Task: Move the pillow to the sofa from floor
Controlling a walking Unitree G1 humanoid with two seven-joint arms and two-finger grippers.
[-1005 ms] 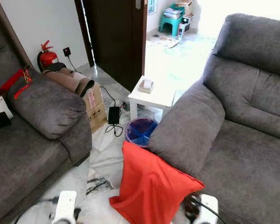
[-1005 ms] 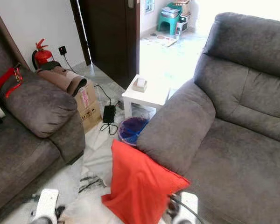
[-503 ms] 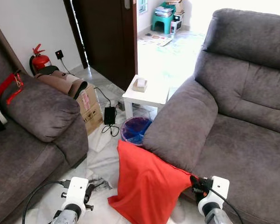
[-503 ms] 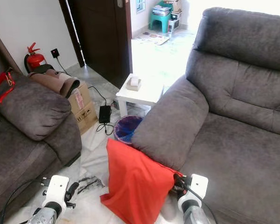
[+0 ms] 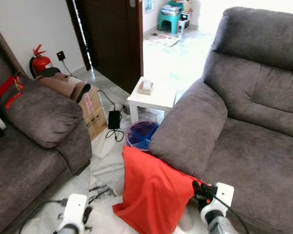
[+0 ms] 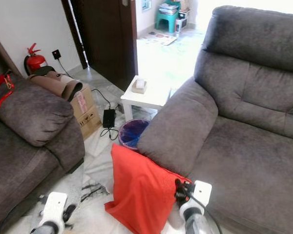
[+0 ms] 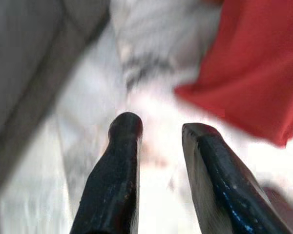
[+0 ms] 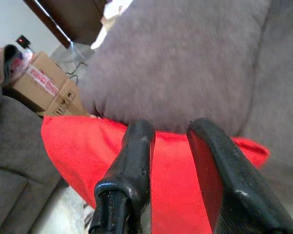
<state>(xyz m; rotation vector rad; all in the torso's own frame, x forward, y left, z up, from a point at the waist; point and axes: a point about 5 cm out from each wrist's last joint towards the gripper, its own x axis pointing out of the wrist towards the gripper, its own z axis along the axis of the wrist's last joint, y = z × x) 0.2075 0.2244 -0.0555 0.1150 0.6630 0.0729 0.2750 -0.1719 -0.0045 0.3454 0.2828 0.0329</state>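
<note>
While the red pillow point(image 5: 154, 190) leans on the floor point(image 5: 107, 168) at lower centre against the sofa point(image 5: 244, 146), your right pincer point(image 8: 171, 161) hovers, fingers apart, beside its corner; nothing lifted yet.

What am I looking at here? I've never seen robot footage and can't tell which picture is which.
A humanoid robot stands between two grey sofas. The two wide pictures come from its head camera, looking down. A red pillow leans on the floor against the right sofa. The two close-ups are from wrist cameras, looking along each gripper's black fingers. The right gripper is open at the pillow's top edge, not gripping it. The left gripper hangs open over the floor. Nothing is held yet.
</note>
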